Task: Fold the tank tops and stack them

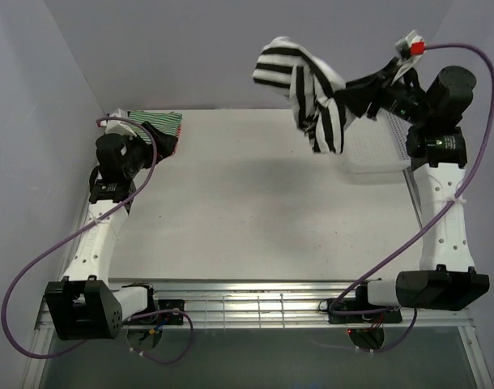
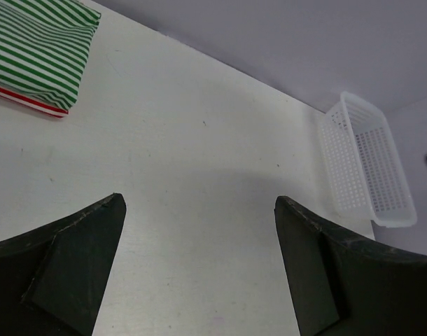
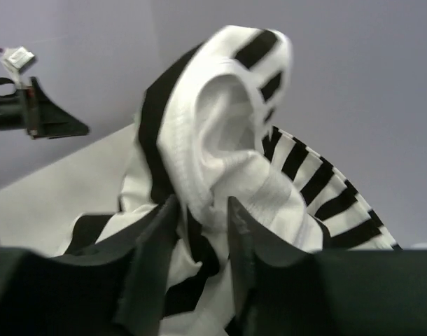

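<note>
Folded green-striped cloth top (image 2: 38, 49) lies on red-striped cloth top (image 2: 24, 99), far left; black-and-white striped top (image 1: 308, 85) hangs from my right gripper (image 3: 201, 206), left of white lattice basket (image 2: 371, 161).

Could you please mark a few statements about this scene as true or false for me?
1. The right pincer holds the black-and-white top lifted up. True.
2. The green-and-white top lies folded on the red-and-white top. True.
3. The left pincer is shut on the green-and-white top. False: it is open and holds nothing.
4. The basket stands at the left side of the table. False: it stands at the right side.
</note>
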You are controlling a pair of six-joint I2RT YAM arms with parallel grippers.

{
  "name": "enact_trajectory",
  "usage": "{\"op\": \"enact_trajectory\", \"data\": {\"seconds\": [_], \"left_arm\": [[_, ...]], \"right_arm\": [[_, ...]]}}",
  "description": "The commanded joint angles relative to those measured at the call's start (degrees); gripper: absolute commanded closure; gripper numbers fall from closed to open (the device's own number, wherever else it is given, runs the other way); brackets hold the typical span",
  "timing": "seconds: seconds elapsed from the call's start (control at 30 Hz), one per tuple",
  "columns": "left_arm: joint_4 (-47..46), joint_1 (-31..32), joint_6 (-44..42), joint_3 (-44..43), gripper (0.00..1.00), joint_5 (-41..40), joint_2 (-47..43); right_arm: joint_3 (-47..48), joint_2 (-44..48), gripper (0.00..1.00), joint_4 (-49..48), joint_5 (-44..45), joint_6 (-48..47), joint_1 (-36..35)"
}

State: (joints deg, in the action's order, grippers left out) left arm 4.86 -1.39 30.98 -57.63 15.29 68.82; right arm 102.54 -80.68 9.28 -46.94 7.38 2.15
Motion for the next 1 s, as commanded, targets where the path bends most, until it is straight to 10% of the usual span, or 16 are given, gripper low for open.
{"op": "enact_trajectory", "data": {"seconds": [0.0, 0.17, 0.53, 0.97], "left_arm": [[2.4, -0.1, 5.0, 2.9, 0.02, -2.1, -4.2], [8.5, -0.1, 11.9, 5.7, 0.02, -2.7, -5.0], [18.3, 4.9, 10.0, 16.1, 0.02, 2.0, -2.5], [11.3, 15.0, 12.4, 8.9, 0.02, -6.3, 20.5]], "right_arm": [[-17.9, 3.7, 0.53, -6.0, -9.0, 8.2, 0.1], [-39.5, 7.0, 0.04, 5.8, 13.0, 2.6, 0.0], [-57.8, 18.1, 0.1, 14.4, 32.5, 4.2, -11.7], [-73.2, 23.6, 0.1, 17.8, 41.3, 19.5, -18.4]]}}
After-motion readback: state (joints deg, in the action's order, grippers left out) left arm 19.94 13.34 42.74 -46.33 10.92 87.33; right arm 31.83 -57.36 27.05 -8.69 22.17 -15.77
